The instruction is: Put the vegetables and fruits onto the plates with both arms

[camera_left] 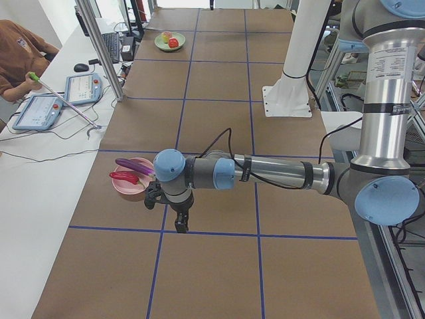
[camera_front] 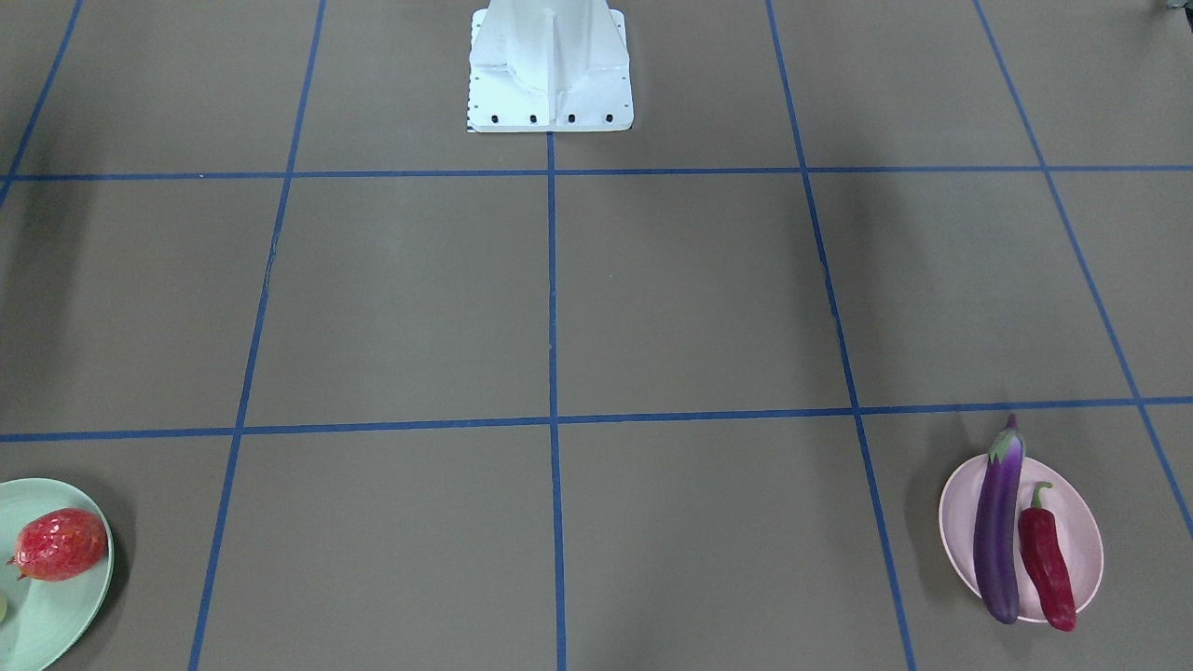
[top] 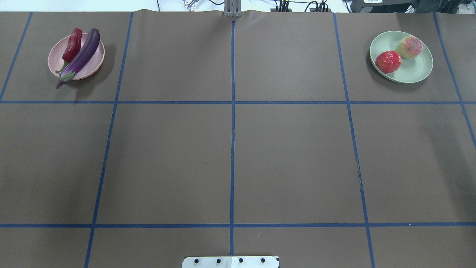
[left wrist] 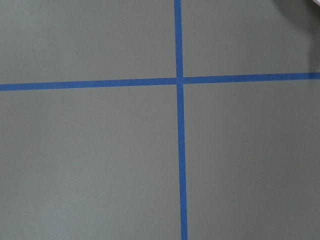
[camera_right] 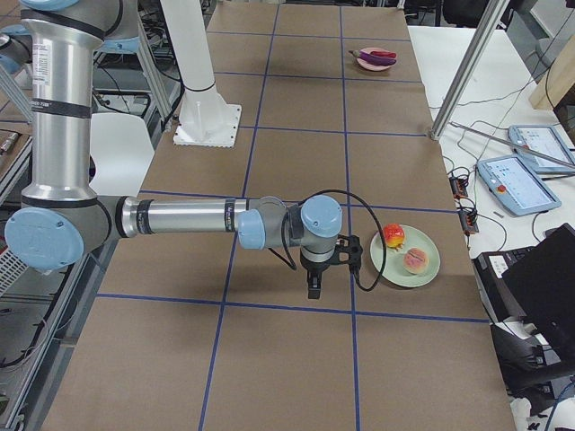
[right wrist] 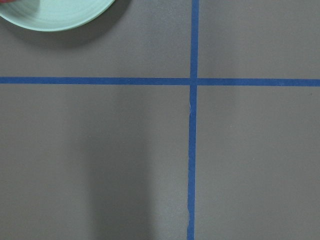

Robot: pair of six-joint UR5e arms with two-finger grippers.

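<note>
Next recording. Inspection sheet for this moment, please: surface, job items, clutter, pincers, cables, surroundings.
Surface: brown table, blue tape grid.
Job's things: eggplant and chili pepper on the pink plate; pomegranate and peach on the green plate.
Clutter: nothing seen.
Pincers: left pincer and right pincer over bare table near the plates; open or shut, cannot tell.
Cables: black cable looped at each wrist.
Surroundings: operator and tablets at the side bench.

— What did the arms look like?
— The left arm (camera_left: 279,174) and right arm (camera_right: 180,218) were silver-grey tubes with light-blue joint caps (camera_left: 169,164) and thin black cables (camera_left: 230,130). The pedestal (camera_front: 550,70) was white and bolted.
</note>
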